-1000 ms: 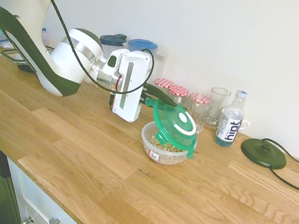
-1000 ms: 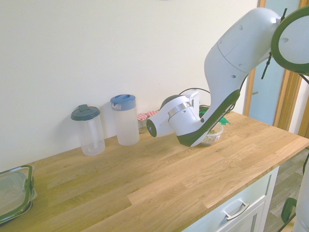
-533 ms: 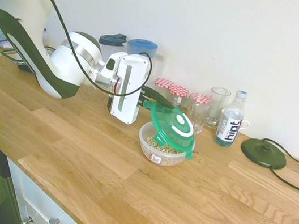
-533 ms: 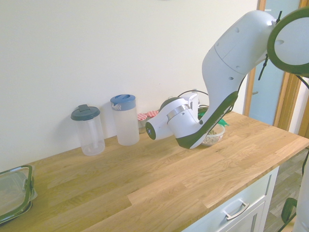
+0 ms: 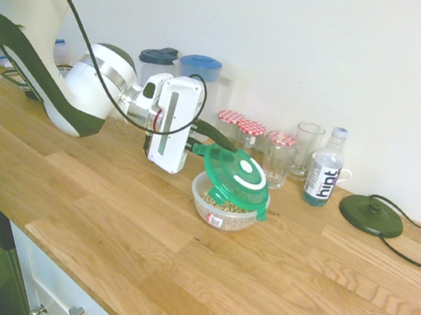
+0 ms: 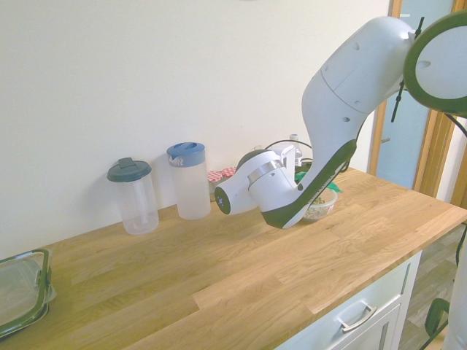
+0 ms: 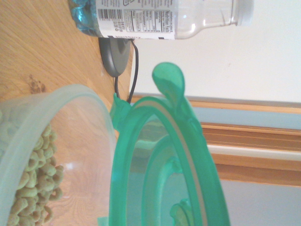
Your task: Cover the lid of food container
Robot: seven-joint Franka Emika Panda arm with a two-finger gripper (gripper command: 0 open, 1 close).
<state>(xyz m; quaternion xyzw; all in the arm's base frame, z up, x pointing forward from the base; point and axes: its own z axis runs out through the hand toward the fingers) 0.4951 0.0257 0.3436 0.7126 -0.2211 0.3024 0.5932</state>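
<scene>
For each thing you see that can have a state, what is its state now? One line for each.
Lid: tilted over the tub, not snapped on
Tub: upright, cereal inside, not sealed
Bottle: upright, capped
Jars: upright, lids on
Glass: upright
Jugs: upright, lids on
Drawer: shut

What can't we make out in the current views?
- Gripper grip on the green lid: contact lost in dark overlap, first exterior view; behind the arm in the second.
- Food container label text: too small, first exterior view.
- Lid's far side: cut off by the wrist view's bottom edge.
- Rectangular container: cut off by the second exterior view's left edge.
</scene>
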